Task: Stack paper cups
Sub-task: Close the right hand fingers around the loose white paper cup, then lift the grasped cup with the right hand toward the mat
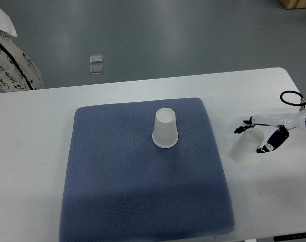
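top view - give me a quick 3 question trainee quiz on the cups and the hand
1. True or false: the cup on the mat stands upside down on the blue mat.
2. Which hand is at the second cup? A) left B) right C) both
3. Fill in: the second cup is off the mat, over the white ____.

Key:
1. True; its closed base faces up.
2. B; the right hand comes in from the picture's right edge and its fingers close around that cup, which is upside down with its closed base toward the camera.
3. table.
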Action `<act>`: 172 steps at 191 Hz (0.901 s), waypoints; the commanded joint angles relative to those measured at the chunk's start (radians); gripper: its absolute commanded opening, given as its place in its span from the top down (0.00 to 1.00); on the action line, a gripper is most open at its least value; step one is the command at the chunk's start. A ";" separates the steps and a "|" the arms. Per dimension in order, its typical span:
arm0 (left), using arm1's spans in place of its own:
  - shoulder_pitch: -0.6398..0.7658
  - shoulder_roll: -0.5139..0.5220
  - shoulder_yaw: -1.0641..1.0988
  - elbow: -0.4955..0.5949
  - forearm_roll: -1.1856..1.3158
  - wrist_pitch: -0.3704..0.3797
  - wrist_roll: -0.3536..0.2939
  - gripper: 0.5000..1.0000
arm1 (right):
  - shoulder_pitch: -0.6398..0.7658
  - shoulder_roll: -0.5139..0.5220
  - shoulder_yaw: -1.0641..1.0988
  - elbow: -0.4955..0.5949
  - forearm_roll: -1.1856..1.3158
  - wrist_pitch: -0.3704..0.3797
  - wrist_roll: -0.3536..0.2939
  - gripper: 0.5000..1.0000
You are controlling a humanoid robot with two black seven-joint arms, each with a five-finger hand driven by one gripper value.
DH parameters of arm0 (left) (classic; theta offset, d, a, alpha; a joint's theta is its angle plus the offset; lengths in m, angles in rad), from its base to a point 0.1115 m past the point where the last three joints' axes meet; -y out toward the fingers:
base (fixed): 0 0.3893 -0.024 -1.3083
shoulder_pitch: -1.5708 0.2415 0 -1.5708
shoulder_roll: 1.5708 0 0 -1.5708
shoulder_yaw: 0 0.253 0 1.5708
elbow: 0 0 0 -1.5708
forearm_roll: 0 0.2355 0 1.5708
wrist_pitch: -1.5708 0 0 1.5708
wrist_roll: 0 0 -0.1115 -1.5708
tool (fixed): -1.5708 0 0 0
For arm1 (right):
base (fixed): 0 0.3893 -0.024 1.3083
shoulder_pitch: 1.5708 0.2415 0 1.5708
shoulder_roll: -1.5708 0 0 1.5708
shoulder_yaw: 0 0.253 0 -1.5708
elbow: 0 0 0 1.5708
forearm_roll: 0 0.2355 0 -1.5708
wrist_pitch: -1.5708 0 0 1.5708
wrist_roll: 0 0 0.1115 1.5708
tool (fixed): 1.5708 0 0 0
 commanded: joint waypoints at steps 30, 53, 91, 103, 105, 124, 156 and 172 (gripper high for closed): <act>0.000 0.000 0.000 0.000 0.000 0.001 0.000 0.00 | 0.001 0.000 0.000 0.000 -0.001 0.000 0.004 0.58; 0.000 0.000 0.000 0.000 0.000 0.000 0.000 0.00 | 0.003 -0.002 0.000 0.000 -0.001 0.000 0.005 0.60; 0.000 0.000 0.000 0.000 0.000 0.000 0.000 0.00 | 0.010 -0.012 0.007 0.000 0.001 0.000 0.013 0.62; 0.000 0.000 0.001 0.000 0.000 0.000 0.000 0.00 | 0.013 -0.011 0.018 0.000 0.006 0.005 0.014 0.61; 0.000 0.000 0.000 0.000 0.000 0.000 0.000 0.00 | 0.016 -0.011 0.018 0.000 0.007 0.005 0.014 0.61; 0.000 0.000 0.000 0.000 0.000 0.000 0.000 0.00 | 0.062 -0.015 0.020 0.000 0.016 0.012 0.021 0.61; 0.000 0.000 0.000 0.000 0.000 0.000 0.000 0.00 | 0.122 -0.008 0.133 0.002 0.018 0.094 0.050 0.61; 0.000 0.000 0.000 0.000 0.000 0.000 0.000 0.00 | 0.128 0.008 0.250 0.003 0.018 0.175 0.045 0.61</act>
